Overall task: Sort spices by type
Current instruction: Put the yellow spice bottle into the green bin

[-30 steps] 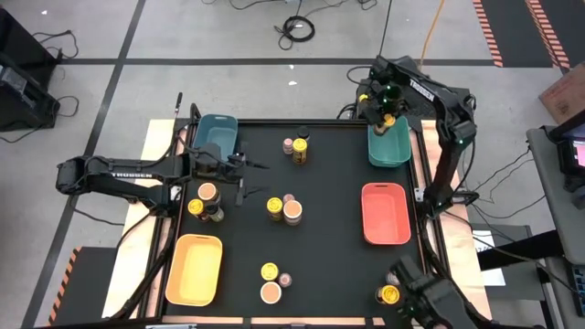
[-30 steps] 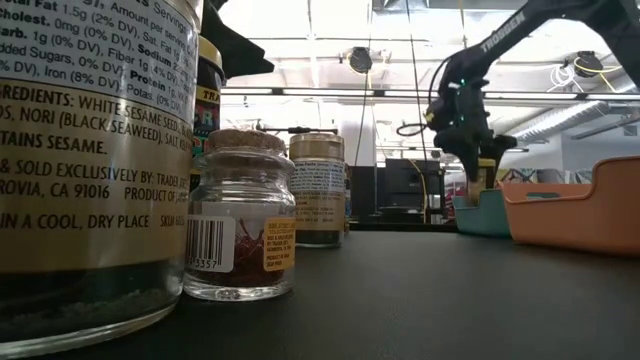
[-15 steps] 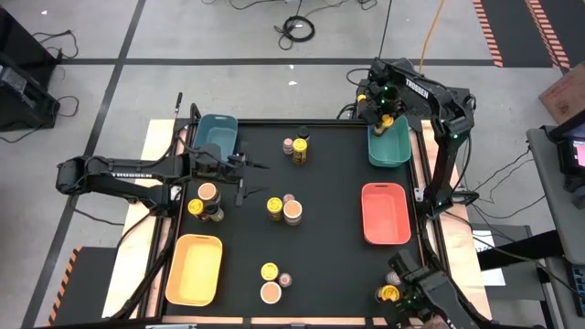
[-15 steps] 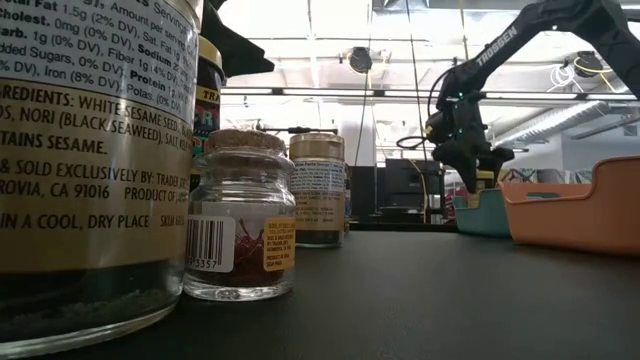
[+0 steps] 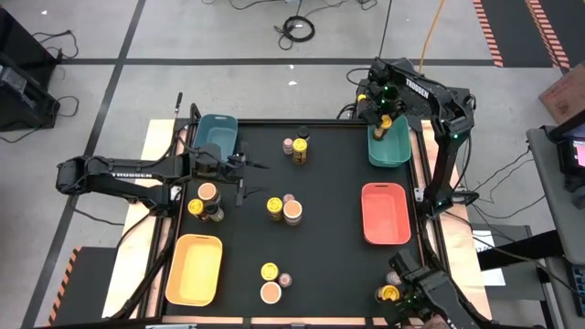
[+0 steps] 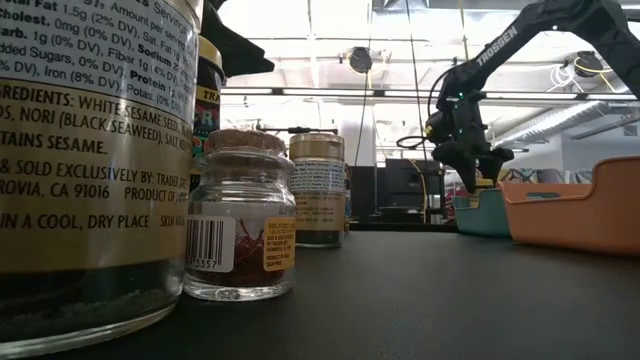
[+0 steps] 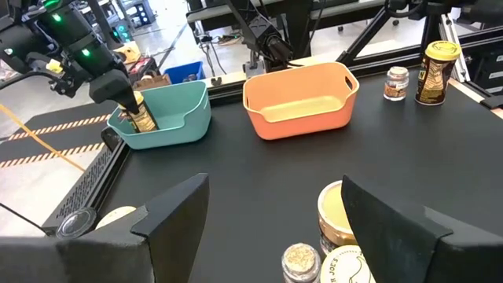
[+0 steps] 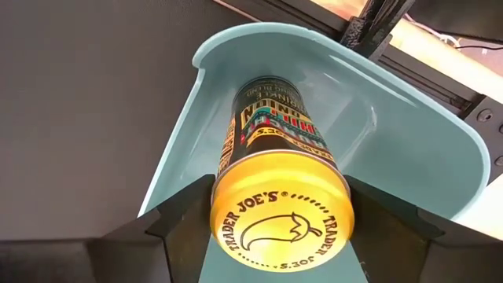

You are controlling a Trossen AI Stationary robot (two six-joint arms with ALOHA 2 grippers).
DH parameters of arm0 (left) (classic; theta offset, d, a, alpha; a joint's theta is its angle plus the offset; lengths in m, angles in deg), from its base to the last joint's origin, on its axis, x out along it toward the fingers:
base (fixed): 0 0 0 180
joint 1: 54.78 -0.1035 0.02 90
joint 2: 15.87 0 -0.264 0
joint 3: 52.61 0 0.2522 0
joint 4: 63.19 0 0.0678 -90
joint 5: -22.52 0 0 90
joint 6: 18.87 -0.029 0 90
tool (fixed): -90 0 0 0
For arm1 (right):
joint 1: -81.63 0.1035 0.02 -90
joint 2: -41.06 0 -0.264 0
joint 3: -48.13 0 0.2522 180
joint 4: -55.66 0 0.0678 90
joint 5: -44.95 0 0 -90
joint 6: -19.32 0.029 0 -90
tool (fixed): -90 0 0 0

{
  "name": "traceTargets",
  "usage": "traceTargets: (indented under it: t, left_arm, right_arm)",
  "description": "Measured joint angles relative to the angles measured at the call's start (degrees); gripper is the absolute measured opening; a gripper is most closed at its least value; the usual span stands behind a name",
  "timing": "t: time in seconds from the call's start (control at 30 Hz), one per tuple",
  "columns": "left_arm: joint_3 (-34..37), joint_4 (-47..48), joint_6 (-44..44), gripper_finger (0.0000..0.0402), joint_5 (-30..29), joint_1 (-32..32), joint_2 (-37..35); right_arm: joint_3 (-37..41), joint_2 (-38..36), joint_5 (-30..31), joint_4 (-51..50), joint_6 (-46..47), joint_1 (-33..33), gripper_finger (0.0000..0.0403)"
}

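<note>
1. Spices remain mostly unsorted on the black table [image 5: 338, 265]: small clusters of jars stand near its middle, its left side and its front edge, well apart from the right-hand trays.
2. Coral tray [image 5: 385, 213] and yellow tray [image 5: 195, 269] show no jars in the high view.
3. Teal tray [image 8: 377, 134] at the right rear corner is the drop point in use.
4. Left arm waits over the table's left side; left gripper [image 7: 275, 216] has its fingers spread wide, holding nothing.
5. Right gripper [image 8: 280, 208] is clamped on the yellow-lidded jar [image 8: 280, 206], held tilted with its lower part inside the teal tray, close to the near wall.
6. Risk, judged: whether the jar's base rests on the tray floor cannot be told. Released while clear of the floor, it could drop and topple; being so near the wall, it could also catch the rim and tip.
</note>
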Motion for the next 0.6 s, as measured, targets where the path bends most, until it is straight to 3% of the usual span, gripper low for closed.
traceTargets:
  t: [0.6]
  left_arm:
    - [0.0, 0.0, 0.0, 0.0290, 0.0, 0.0, 0.0]
  right_arm:
    - [0.0, 0.0, 0.0, 0.8, -3.7, 0.0, 0.0256]
